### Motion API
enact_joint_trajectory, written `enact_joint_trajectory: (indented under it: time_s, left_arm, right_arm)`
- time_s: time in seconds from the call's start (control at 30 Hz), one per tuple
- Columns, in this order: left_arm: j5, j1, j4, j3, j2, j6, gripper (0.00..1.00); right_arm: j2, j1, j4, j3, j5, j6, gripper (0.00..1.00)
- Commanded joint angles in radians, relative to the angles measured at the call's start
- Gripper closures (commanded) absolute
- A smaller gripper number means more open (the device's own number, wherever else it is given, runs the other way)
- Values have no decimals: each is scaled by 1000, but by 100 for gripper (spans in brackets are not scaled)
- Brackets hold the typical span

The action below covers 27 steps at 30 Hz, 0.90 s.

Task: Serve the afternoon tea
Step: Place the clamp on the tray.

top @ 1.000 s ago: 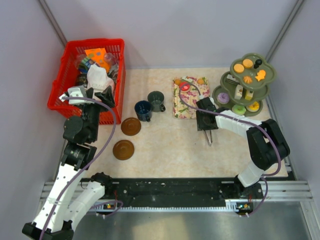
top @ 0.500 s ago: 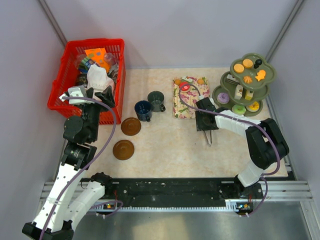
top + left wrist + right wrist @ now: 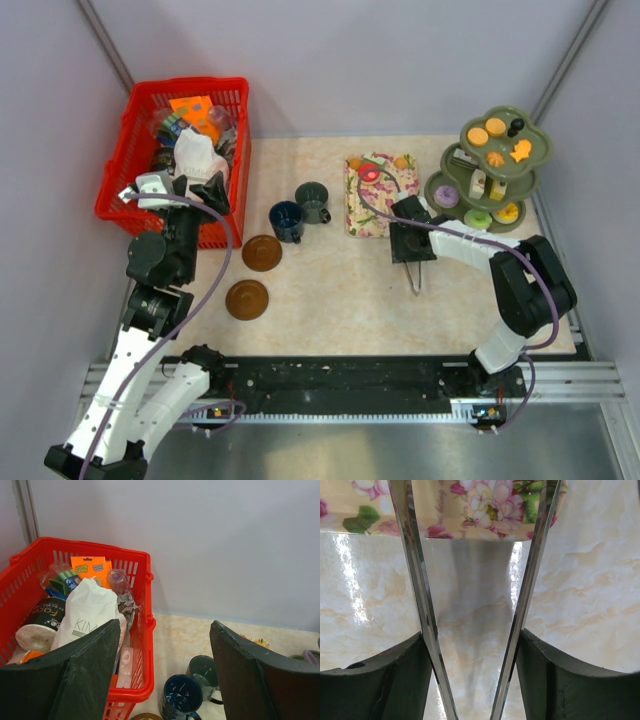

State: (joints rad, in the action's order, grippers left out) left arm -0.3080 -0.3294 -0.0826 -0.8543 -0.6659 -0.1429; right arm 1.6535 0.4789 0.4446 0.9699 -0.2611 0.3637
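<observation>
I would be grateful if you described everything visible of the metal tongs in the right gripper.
The tongs are two thin, shiny metal arms, gripped between the dark fingers of the right gripper, one finger against each arm's outer side. The arms stand apart, spreading toward the floral tray, tips beyond the wrist view. From above, their joined end pokes out behind the gripper toward the near table edge.

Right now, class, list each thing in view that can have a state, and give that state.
left gripper, open, empty.
right gripper, part open, holding the tongs.
tongs, arms apart, nothing between them.
navy mug, upright, empty.
dark-green mug, upright, empty.
far saucer, bare.
near saucer, bare.
three-tier stand, holding pastries.
floral tray, a few pastries on it.
red basket, full.
</observation>
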Motion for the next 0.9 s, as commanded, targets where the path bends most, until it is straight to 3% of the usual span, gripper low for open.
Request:
enact_joint_trajectory:
  time_s: [0.0, 0.47, 0.6, 0.87]
  left_arm:
    - [-3, -2, -43, 3, -3, 11, 23]
    - [-3, -2, -43, 4, -4, 11, 23]
    - [-3, -2, -42, 3, -1, 11, 23]
    - [3, -2, -40, 1, -6, 6, 23]
  right_arm:
    - [-4, -3, -20, -2, 13, 7, 38]
    - [-46, -5, 3, 3, 28, 23, 27]
    - [-109, -5, 49, 24, 8, 27, 18]
    - [-290, -3, 106, 41, 22, 46, 14]
